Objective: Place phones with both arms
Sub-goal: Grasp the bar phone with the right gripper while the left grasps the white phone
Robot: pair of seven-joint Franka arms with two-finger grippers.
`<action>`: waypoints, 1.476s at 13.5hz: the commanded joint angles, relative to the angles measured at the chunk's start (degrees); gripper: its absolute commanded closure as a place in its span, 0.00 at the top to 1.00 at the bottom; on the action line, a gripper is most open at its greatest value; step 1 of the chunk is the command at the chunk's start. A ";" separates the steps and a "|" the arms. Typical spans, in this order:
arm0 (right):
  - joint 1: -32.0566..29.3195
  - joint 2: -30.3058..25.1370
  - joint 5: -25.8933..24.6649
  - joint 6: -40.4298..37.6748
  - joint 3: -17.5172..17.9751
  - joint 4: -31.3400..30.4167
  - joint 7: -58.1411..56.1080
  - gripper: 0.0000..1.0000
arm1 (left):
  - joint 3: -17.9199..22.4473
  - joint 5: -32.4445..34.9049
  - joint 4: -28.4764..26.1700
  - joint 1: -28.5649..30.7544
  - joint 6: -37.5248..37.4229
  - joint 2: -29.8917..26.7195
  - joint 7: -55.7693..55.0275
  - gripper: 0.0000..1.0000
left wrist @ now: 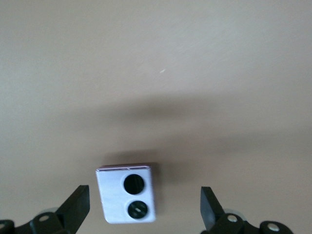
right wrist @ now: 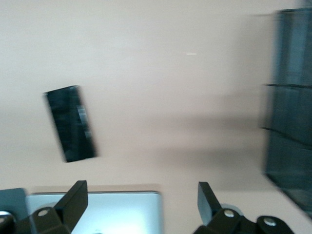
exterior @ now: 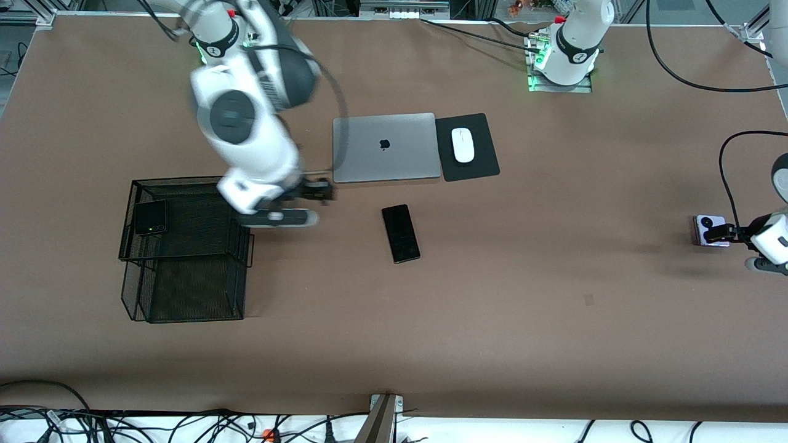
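Brown table (exterior: 554, 344) is taking up nearly the whole front view, with wide bare room lying along its camera-side edge and between the slab phone and the left arm's end. Black mesh basket (exterior: 184, 246) is standing toward the right arm's end, with the black flip phone (exterior: 150, 217) lying flat in its upper tier. Grey laptop (exterior: 385, 147) is sitting closed beside a black pad (exterior: 468, 147) carrying a white mouse (exterior: 463, 145).

Right gripper (exterior: 317, 189) is hanging with jaws spread wide and holding nothing, over bare table between basket and laptop. Slim black phone (exterior: 401, 233) is lying flat nearer the camera than the laptop, its long axis running roughly toward the camera, slightly skewed.

Left gripper (left wrist: 145, 207) is hovering wide open over the lilac-white phone (left wrist: 126, 193) near the table's edge at the left arm's end, fingers (left wrist: 78, 204) standing clear of both sides.
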 commanded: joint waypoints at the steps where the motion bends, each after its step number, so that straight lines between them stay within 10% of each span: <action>1: 2.56 11.64 -1.55 -0.57 2.49 15.06 1.45 1.00 | -1.04 1.49 -8.57 2.50 10.02 -1.75 1.62 1.00; 8: 5.74 19.40 -12.53 10.92 8.38 11.17 1.27 1.00 | -1.13 2.37 -12.20 5.04 18.23 0.09 3.12 1.00; 20: 6.45 25.91 -13.25 24.31 8.91 6.22 5.41 1.00 | -1.48 -2.29 -10.71 6.73 18.14 2.64 2.15 1.00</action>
